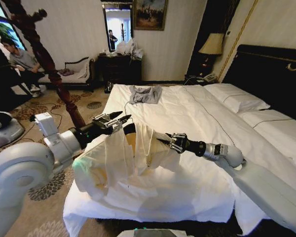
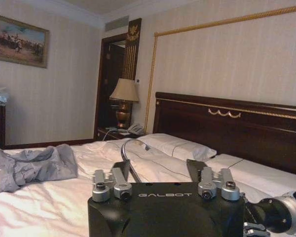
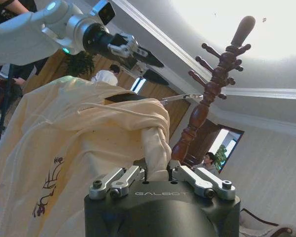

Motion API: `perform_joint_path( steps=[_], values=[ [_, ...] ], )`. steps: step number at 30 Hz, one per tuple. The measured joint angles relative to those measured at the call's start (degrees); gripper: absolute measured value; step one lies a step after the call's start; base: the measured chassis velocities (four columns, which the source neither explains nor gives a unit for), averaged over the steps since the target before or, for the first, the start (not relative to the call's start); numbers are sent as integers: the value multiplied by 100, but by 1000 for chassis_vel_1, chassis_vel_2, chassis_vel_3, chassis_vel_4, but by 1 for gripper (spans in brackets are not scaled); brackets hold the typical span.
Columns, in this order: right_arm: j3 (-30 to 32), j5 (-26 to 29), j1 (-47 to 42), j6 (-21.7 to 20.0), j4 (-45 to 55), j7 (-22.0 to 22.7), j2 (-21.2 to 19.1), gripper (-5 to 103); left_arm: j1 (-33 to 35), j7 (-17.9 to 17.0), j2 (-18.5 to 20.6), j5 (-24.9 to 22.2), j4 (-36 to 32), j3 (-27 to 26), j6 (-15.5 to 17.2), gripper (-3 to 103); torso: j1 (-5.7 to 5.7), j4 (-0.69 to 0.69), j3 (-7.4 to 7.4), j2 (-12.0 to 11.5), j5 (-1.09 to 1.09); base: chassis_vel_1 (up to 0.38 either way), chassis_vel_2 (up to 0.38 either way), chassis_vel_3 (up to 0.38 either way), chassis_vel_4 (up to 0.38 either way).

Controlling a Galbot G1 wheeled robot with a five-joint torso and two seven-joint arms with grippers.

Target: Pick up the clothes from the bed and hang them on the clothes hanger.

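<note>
Cream thin-fabric shirt (image 1: 113, 163) lifted off the white-sheeted bed (image 1: 197, 123), partly draped on black hanger (image 1: 129, 129); right gripper (image 1: 168, 141) clamps a fold, left gripper (image 1: 119, 118) fingers apart above; hanging unfinished.

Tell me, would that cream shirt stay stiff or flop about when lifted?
Probably floppy: the cream shirt hangs in loose folds below the left gripper. Likely light, since its thin cloth bunches up small at the right gripper. It may slide off the hanger, being draped loosely there.
</note>
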Motion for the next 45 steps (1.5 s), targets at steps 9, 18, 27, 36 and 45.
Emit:
perform_joint_path(
  steps=[9, 18, 27, 36, 45],
  values=[
    [114, -303, 201, 284, -448, 85, 49, 18, 83, -963, 329, -225, -6, -238, 321, 96, 0, -1, 0, 0, 0, 0, 0, 0, 0],
    [154, -361, 489, 387, -621, 80, 90, 18, 521, -1184, 665, -537, -4, -196, 389, 100, 0, 0, 0, 0, -1, 0, 0, 0, 0],
    [195, -288, 603, 485, -758, 29, 109, 18, 726, -865, 803, -600, 2, -43, 401, 100, 0, 0, 0, 0, 1, 0, 0, 0, 0],
    [172, -163, 709, 469, -697, 11, 106, 20, 837, -778, 535, -633, 67, 107, 371, 91, 0, 0, 0, 0, 0, 0, 0, 0, 0],
    [108, -147, 837, 514, -697, 225, 158, 24, 821, -621, 379, -948, 125, 65, 369, 60, 0, 0, 0, 0, 0, 0, 0, 0, 0]
  ],
)
